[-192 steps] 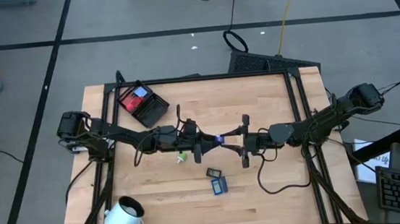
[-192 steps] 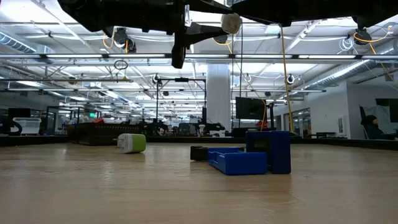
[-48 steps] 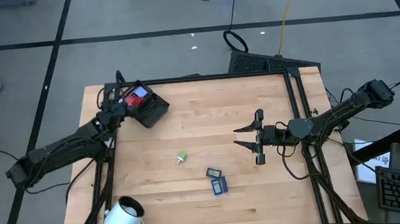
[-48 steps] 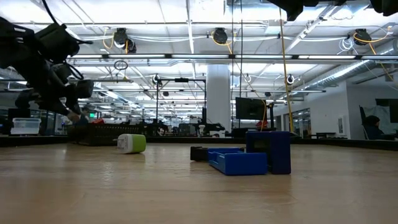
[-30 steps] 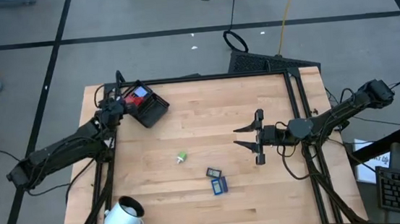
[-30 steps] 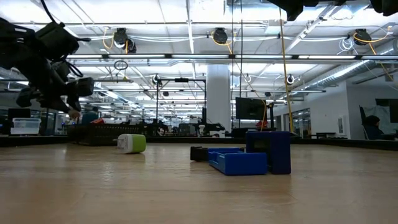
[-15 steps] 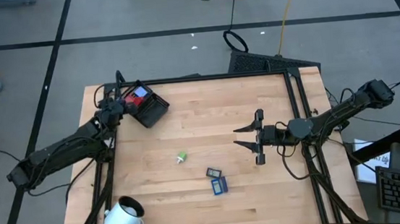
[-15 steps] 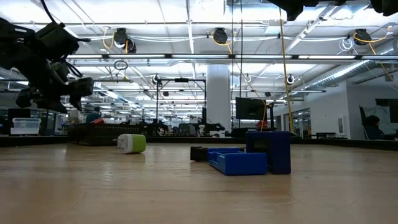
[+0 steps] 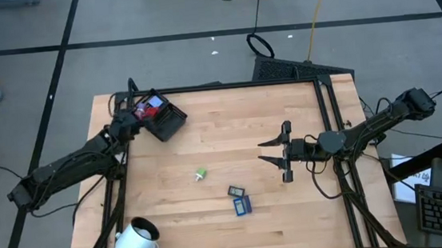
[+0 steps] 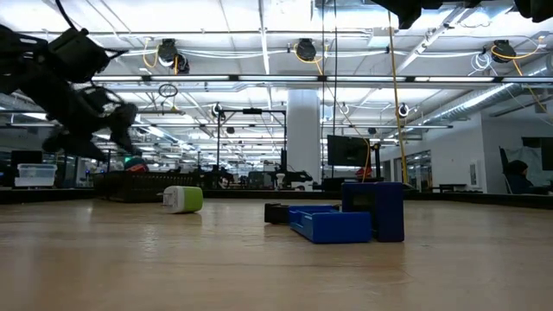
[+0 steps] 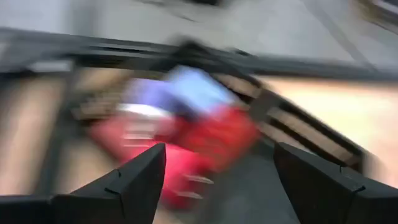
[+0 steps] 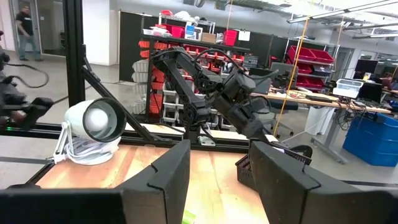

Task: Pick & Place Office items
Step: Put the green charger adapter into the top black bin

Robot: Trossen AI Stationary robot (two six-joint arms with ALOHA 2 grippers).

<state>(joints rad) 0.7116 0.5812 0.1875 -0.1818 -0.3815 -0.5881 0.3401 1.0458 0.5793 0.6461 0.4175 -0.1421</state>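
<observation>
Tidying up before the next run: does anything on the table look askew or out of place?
The black tray sits skewed at the table's far left corner, red and blue items inside, left gripper open beside it. The white cylinder stands at the near left edge. Four items remain loose mid-table: green-and-white bit, black piece and two blue pieces.

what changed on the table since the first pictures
Both arms left the table's middle: the left gripper swung to the black compartmented tray and stands open over its red items; the right gripper backed rightward. The green-and-white bit, blue flat rectangles and white cylinder stayed put.
</observation>
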